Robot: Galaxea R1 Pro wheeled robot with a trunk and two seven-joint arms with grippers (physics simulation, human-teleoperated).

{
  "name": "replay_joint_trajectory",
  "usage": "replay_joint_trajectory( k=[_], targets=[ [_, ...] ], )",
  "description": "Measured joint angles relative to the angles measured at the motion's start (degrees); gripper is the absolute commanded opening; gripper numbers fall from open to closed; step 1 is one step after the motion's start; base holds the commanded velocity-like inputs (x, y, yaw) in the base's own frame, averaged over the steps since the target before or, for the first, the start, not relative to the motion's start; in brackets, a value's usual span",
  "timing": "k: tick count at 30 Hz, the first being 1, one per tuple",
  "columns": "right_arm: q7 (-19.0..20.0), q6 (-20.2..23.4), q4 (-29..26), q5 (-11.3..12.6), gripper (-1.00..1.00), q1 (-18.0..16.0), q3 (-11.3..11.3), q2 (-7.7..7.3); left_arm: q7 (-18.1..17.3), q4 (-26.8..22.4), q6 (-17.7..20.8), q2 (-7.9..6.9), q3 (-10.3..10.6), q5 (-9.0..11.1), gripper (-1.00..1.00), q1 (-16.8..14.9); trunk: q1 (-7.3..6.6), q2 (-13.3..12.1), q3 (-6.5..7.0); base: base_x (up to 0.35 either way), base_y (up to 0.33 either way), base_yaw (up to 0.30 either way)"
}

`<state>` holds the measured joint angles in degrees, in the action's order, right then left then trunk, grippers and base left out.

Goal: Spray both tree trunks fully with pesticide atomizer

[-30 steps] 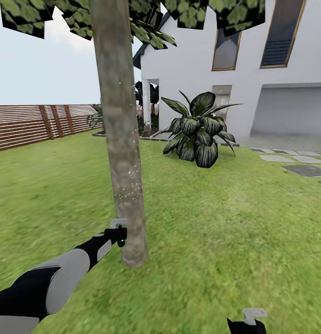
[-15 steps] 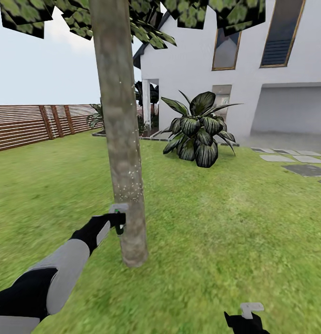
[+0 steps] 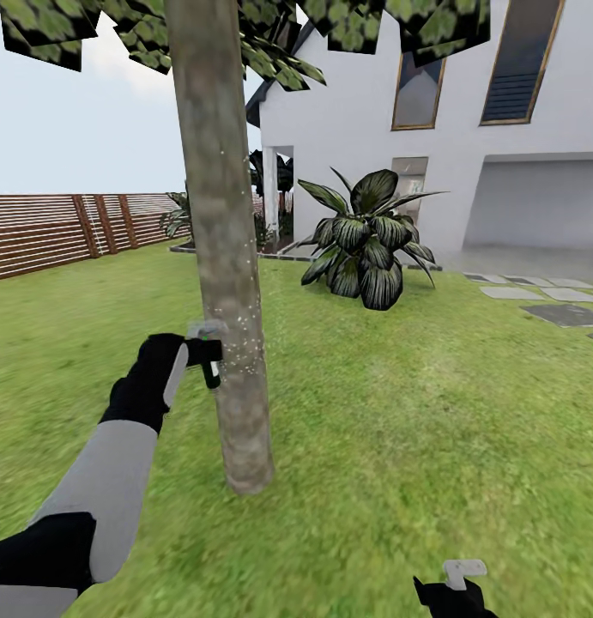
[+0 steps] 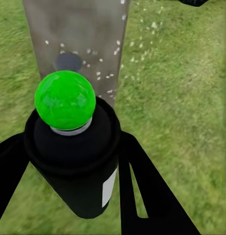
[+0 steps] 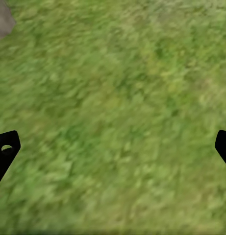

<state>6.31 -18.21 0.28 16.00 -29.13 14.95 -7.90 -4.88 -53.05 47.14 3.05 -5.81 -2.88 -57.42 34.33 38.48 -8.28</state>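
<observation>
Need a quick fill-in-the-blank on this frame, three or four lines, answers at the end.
1. The left gripper is shut on the pesticide ____.
2. The atomizer has a round ____ cap.
3. White specks dot the tree ____, right in front of the nozzle.
4. The right gripper hangs open over bare ____.

Answers: atomizer; green; trunk; grass

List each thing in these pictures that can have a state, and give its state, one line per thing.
Spray can: gripped between the left gripper's fingers, green nozzle towards the trunk.
Left gripper: shut on the spray can, raised beside the trunk.
Right gripper: open, low over the grass, holding nothing.
Tree trunk: upright, white specks across its middle.
Lawn: green, some specks near the trunk.
</observation>
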Motion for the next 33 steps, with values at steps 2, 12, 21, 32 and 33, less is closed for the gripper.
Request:
replay_joint_trajectory(
  k=[2, 12, 21, 32, 33],
  targets=[
    [0.0, 0.0, 0.0, 0.0, 1.0, 0.0, 0.0, 0.13, 0.0, -1.3, 2.7, 0.05, 0.0, 0.0, -1.0, -0.2, 0.0, 0.0, 0.0, 0.0, 0.0, 0.0],
    [0.0, 0.0, 0.0, 0.0, 1.0, 0.0, 0.0, 0.35, 0.0, 0.1, 8.6, 0.3, 0.0, 0.0, -1.0, -13.4, 0.0, 0.0, 0.01, 0.0, 0.0, 0.0],
    [0.0, 0.0, 0.0, 0.0, 1.0, 0.0, 0.0, 0.35, -0.1, 11.4, 9.1, 0.57, 0.1, -0.1, -1.0, -28.3, 0.0, 0.0, 0.01, 0.0, 0.0, 0.0],
    [0.0, 0.0, 0.0, 0.0, 1.0, 0.0, 0.0, 0.35, -0.1, 16.0, 9.2, 0.6, 0.1, -0.2, -1.0, -38.8, 0.0, 0.0, 0.0, 0.0, 0.0, 0.0],
    [0.0, 0.0, 0.0, 0.0, 1.0, 0.0, 0.0, 0.35, -0.1, 16.1, 9.2, 0.6, 0.1, -0.1, -1.0, -39.5, 0.0, 0.0, 0.0, 0.0, 0.0, 0.0]
  ],
)
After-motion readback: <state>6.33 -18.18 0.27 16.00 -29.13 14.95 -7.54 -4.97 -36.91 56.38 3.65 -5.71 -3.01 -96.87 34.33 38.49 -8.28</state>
